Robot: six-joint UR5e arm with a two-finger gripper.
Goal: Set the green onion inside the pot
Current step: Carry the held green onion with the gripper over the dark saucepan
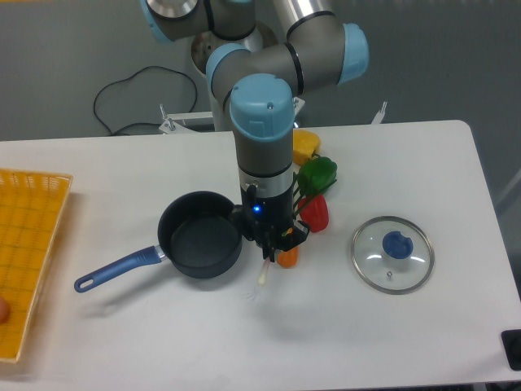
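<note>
Though beside onion (pixel 264 274), pot (pixel 200 235) empty

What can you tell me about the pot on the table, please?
The pot is a small round saucepan, dark navy to black, with a matte look. A long blue handle runs from its left side toward the lower left. It stands upright on the white table, uncovered, and its inside looks empty. The arm's claw hangs close by its right rim; whether they touch cannot be told.
</note>
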